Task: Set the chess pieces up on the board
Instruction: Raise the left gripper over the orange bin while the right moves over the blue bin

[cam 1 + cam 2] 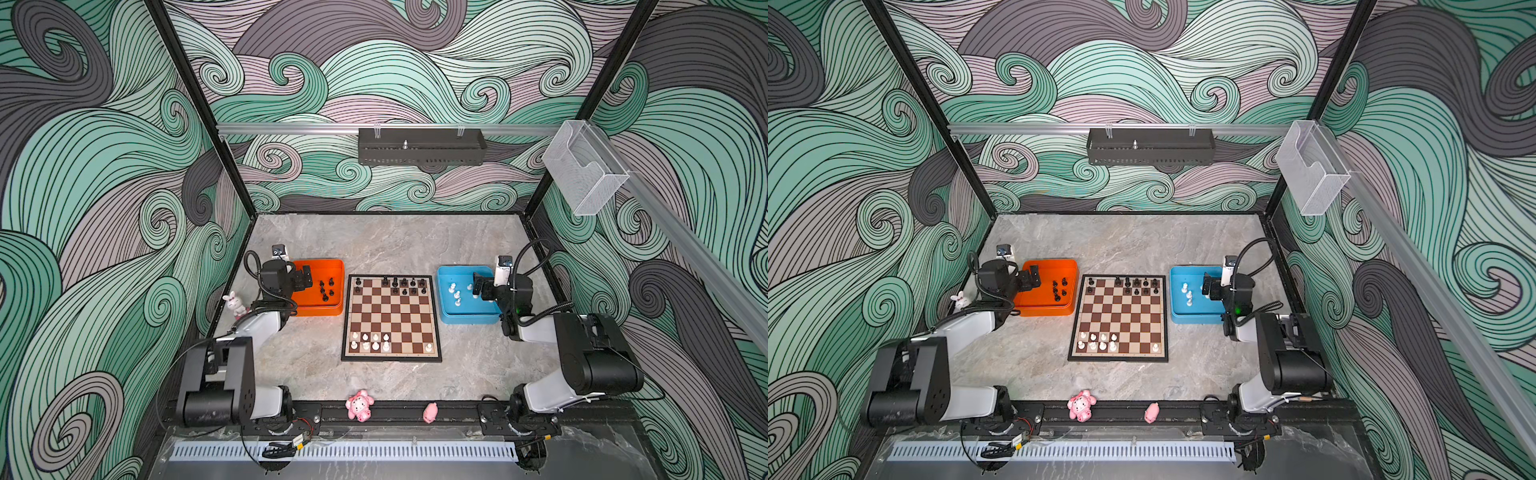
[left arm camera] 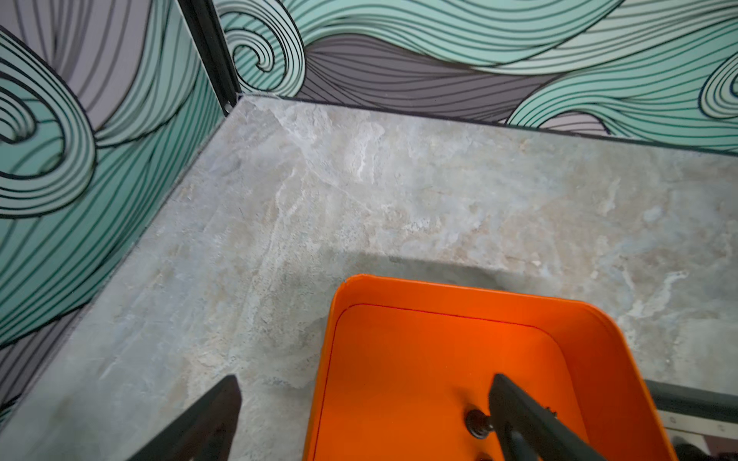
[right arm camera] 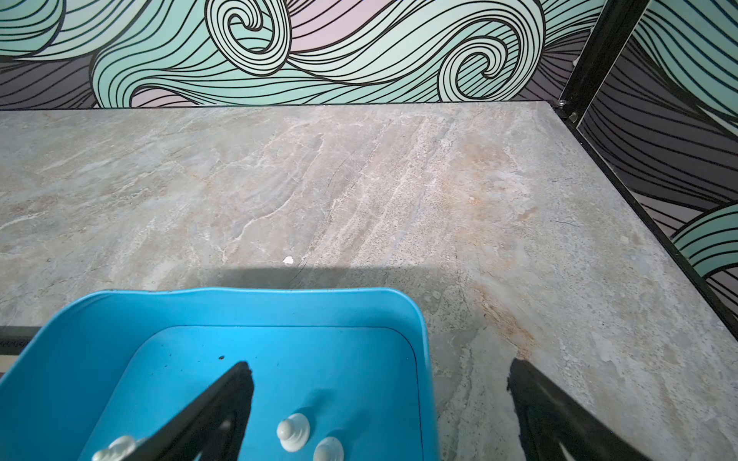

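The board [image 1: 390, 320] lies in the middle of the table in both top views. Several black chess pieces [image 1: 404, 284] stand on its far rows and several white ones [image 1: 370, 341] on its near rows. More black pieces [image 1: 326, 289] lie in the orange tray [image 1: 318, 311], and more white pieces [image 1: 455, 293] in the blue tray [image 1: 469, 318]. My left gripper [image 1: 305, 276] hangs open over the orange tray's left side. In the left wrist view a black piece [image 2: 477, 423] sits beside one finger [image 2: 519, 407]. My right gripper [image 1: 478, 286] is open over the blue tray, with white pieces [image 3: 293, 431] below its jaws.
Two pink figurines [image 1: 359, 405] [image 1: 430, 412] sit on the front rail. A white bunny figurine [image 1: 235, 303] stands by the left arm. A black basket [image 1: 422, 145] hangs on the back wall and a clear box [image 1: 584, 166] on the right rail.
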Tool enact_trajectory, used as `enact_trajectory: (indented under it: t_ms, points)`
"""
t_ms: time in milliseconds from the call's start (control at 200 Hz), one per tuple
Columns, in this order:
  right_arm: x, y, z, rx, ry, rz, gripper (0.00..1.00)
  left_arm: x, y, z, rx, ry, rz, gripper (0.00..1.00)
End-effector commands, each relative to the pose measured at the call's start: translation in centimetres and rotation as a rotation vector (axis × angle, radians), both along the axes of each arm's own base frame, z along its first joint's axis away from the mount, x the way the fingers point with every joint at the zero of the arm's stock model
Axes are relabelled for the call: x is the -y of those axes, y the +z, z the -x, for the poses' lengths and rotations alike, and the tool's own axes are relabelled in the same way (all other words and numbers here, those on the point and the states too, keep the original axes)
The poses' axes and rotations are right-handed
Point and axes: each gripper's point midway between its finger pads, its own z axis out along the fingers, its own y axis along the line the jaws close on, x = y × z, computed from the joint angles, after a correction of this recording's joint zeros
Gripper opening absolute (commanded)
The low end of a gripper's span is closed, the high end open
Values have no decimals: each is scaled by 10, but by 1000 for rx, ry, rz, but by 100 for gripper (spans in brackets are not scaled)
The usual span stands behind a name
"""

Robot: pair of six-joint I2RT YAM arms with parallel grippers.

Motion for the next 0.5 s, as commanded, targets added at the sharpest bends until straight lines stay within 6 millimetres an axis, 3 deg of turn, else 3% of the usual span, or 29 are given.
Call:
enact_trajectory:
  t_ms: [0, 160, 290, 395, 495]
  points:
    - [1, 24, -2, 33, -7, -6, 99, -7, 25, 22, -73, 65, 38, 99]
    - [-2, 46, 2, -186, -39, -103, 99, -9, 69, 46, -83, 90, 42, 99]
    - [-12, 89, 4, -189, -38, -227, 99, -7, 95, 60, -99, 93, 66, 99]
    - [-20, 126, 8, -141, -10, -279, 99, -4, 104, 64, -149, 88, 86, 99]
    - [-17, 143, 8, -181, -54, -305, 99, -1, 111, 61, -163, 68, 83, 99]
